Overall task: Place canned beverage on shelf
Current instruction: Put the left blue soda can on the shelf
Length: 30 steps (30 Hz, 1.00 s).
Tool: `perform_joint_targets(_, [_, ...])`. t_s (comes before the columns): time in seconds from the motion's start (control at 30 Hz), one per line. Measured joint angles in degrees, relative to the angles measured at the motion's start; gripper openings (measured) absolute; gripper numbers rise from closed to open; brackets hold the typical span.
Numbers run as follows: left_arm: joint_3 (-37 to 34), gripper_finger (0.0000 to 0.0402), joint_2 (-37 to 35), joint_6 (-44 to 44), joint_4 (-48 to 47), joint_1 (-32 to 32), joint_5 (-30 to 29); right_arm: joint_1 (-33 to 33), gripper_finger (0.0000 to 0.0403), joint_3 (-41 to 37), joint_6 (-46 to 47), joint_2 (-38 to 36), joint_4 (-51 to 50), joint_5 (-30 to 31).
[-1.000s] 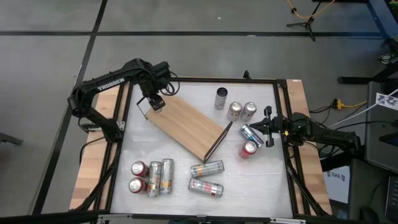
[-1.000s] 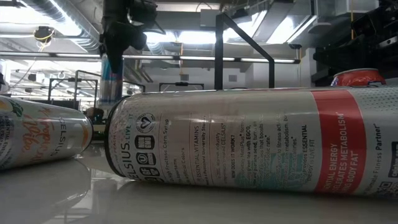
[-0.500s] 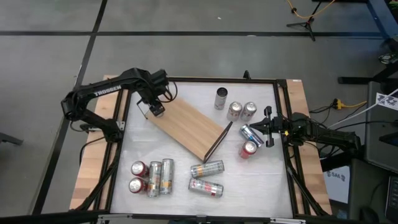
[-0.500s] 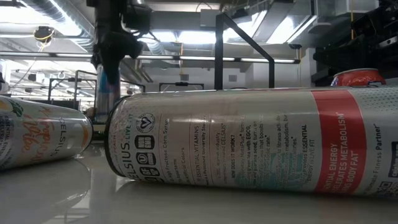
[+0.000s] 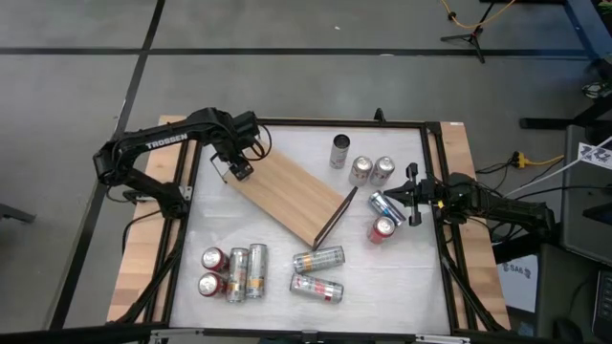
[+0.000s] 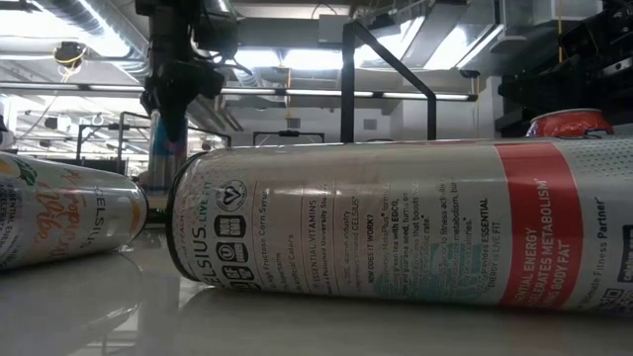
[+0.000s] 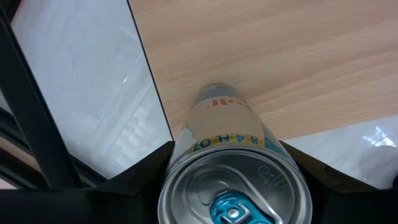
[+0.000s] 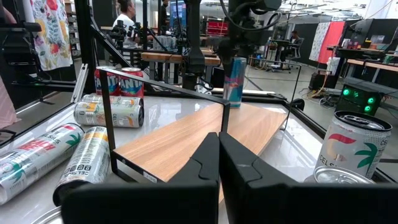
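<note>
**Can held over the shelf's far-left end**

The light-brown wooden shelf on a thin black frame (image 5: 287, 194) lay diagonally mid-table, bare board open toward its near-right edge. The left gripper (image 5: 237, 164) clasped an upright pale aluminium beverage can (image 7: 231, 165) between its fingers above that corner. The right gripper (image 5: 409, 195) waited at the table's right, fingers closed together.
</note>
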Motion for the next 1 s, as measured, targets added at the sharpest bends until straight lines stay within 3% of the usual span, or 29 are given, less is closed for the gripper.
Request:
perform_joint_targets(0.37, [-0.1,0.0259,0.1,0.3,0.3,0.0,-0.6,0.0,0.0001,0.0,0.0,0.0,0.0,0.0])
perform_joint_targets(1.0, [-0.1,0.0262,0.2,0.3,0.3,0.0,-0.6,0.0,0.0001,0.0,0.0,0.0,0.0,0.0])
